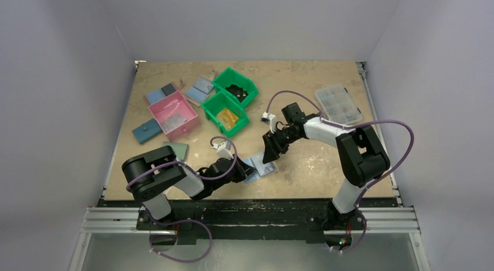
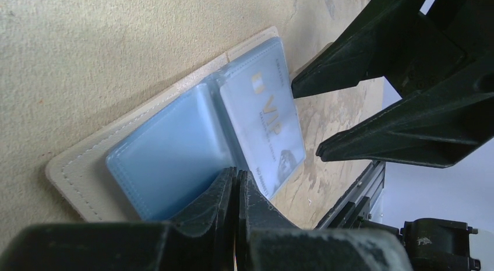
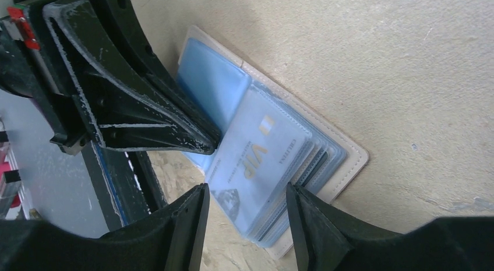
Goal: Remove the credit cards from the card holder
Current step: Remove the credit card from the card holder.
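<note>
The card holder [image 1: 263, 167] lies open at 6 o'clock on the desk [image 1: 303, 172]. Left wrist: your left fingers [image 2: 218, 195] are clenched, tips pressing its blue sleeve. Right wrist: right fingers [image 3: 189, 224] released, straddling the VIP card [image 3: 256, 160], probably stiff and slick; pinch its free edge.

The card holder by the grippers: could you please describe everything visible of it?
The card holder lies open and flat on the table, beige with stitched edges, holding light-blue translucent plastic sleeves. The top sleeve on one side shows a pale VIP card with gold lettering; more sleeves are stacked beneath. The left gripper, shut, meets it at the middle fold; the open right gripper straddles the VIP card's end, contact unclear.
</note>
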You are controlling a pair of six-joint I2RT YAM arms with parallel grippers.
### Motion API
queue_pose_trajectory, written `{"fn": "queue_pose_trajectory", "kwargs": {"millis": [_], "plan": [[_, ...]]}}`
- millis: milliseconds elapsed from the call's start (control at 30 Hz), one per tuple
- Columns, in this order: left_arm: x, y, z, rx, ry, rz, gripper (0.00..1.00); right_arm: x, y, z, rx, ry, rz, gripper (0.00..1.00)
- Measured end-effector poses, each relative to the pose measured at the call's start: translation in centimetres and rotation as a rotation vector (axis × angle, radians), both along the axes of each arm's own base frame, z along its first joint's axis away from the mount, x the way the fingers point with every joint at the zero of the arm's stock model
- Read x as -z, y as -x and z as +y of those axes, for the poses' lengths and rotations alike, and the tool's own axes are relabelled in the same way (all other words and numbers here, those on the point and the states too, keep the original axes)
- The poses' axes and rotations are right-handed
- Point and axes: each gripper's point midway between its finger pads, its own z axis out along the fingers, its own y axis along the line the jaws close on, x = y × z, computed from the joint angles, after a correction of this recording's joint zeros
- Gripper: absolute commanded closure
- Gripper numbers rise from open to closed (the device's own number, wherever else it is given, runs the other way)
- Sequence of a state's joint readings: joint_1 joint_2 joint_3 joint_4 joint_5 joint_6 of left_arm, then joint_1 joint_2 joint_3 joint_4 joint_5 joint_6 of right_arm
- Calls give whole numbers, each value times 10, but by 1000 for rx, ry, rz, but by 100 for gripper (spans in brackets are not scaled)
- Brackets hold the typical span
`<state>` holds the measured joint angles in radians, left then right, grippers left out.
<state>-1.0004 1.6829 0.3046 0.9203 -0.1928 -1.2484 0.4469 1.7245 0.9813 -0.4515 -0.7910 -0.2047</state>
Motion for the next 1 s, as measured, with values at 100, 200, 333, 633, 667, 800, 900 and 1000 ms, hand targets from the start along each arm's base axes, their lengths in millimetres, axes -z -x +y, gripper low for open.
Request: {"fn": "queue_pose_trajectory", "kwargs": {"millis": [100,200,333,633,667,800,900,1000], "plan": [[0,0,0,1,0,1,97,4,0,-1,7,11,12,42],[0,0,1,2,4,1,96,5,-1,0,2,12,18,44],[0,0,1,2,6,1,96,5,0,2,-26,1,31,51],[0,0,2,7,16,1,98,-3,22,8,-122,-67,76,54],[0,0,2,9,19,0,95,-4,25,9,-133,-76,84,54],[0,1,4,15,34,-1,75,-9,33,12,-160,-106,101,53],[-5,3,5,25,75,-7,67,-11,35,14,-174,-122,104,49],[-9,5,5,35,114,-10,62,-14,36,15,-187,-136,101,44]]}}
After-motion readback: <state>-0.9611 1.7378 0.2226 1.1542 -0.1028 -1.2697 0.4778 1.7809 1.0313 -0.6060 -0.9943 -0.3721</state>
